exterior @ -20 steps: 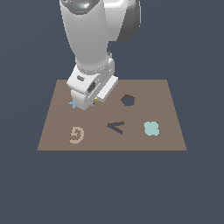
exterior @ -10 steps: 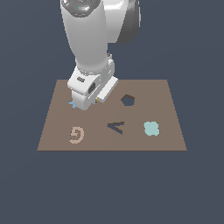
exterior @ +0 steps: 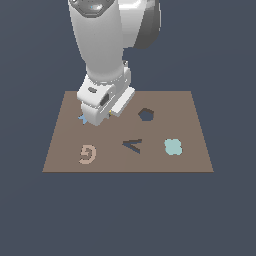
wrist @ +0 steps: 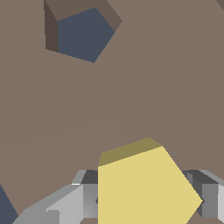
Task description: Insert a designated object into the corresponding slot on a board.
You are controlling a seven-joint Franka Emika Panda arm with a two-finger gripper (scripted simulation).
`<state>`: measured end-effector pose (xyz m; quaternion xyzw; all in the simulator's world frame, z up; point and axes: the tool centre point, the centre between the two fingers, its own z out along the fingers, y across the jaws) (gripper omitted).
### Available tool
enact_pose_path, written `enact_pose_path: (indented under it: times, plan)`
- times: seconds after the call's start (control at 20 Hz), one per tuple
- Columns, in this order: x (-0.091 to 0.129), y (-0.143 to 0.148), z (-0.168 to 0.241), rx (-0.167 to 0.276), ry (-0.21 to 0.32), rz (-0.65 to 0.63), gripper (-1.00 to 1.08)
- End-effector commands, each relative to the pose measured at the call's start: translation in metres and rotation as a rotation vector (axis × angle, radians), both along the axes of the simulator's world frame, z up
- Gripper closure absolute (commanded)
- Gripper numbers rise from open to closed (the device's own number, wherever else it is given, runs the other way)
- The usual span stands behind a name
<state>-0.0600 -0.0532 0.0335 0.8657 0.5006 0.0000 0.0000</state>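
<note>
The brown board [exterior: 190, 107] lies flat. My gripper [exterior: 97, 119] is low over its part at the exterior view's left, and the hand hides the yellow block there. In the wrist view the yellow pentagon block [wrist: 144, 183] sits between my two grey fingers [wrist: 85, 199], which press on its two sides; my gripper [wrist: 144, 203] is shut on it. The dark pentagon slot [exterior: 146, 114] is open and empty, a short way toward the exterior view's right of the gripper. It also shows in the wrist view [wrist: 81, 35], apart from the block.
A light blue star [exterior: 83, 118] peeks out beside the gripper. A tan G-shaped piece [exterior: 87, 153], a dark V-shaped cutout [exterior: 133, 145] and a teal four-lobed piece [exterior: 173, 147] lie along the board's near side.
The hand stays over the same spot of the board; no clear movement shows.
</note>
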Motion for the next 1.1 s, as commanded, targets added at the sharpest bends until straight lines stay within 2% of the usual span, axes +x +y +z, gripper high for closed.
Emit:
enact_pose_path:
  times: [0.0, 0.5, 1.05]
  plan:
    - [0.0, 0.0, 0.0, 0.0, 0.0, -0.005, 1.08]
    - [-0.007, 0.003, 0.0, 0.0, 0.0, -0.121, 1.08]
    - [-0.021, 0.015, 0.001, 0.0, 0.0, -0.41, 1.08]
